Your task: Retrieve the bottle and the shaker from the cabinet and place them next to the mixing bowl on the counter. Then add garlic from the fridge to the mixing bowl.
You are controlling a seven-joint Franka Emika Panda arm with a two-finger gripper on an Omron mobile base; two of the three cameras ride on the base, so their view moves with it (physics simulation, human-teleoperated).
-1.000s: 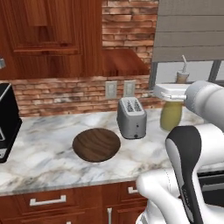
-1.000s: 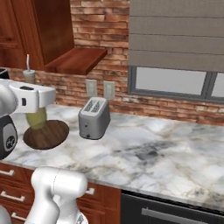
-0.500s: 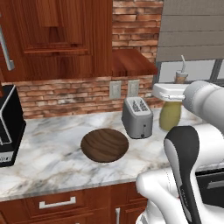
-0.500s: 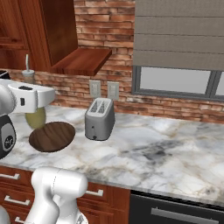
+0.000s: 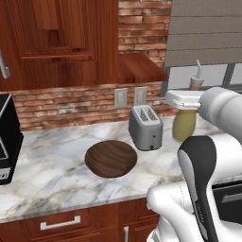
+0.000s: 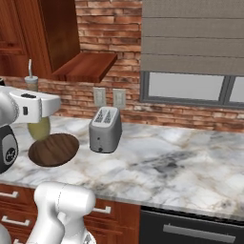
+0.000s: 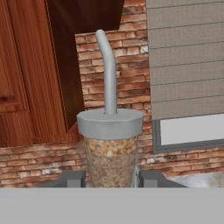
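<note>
Jaws clamped on the bottle (image 5: 184, 126) (neck hidden behind the white hand), olive body showing below.

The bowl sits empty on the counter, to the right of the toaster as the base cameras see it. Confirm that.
One thing is wrong: the side. The bowl does sit empty on the counter, but it lies to the left of the toaster, not to its right. The left base view shows this plainly, and the right base view agrees.
</note>
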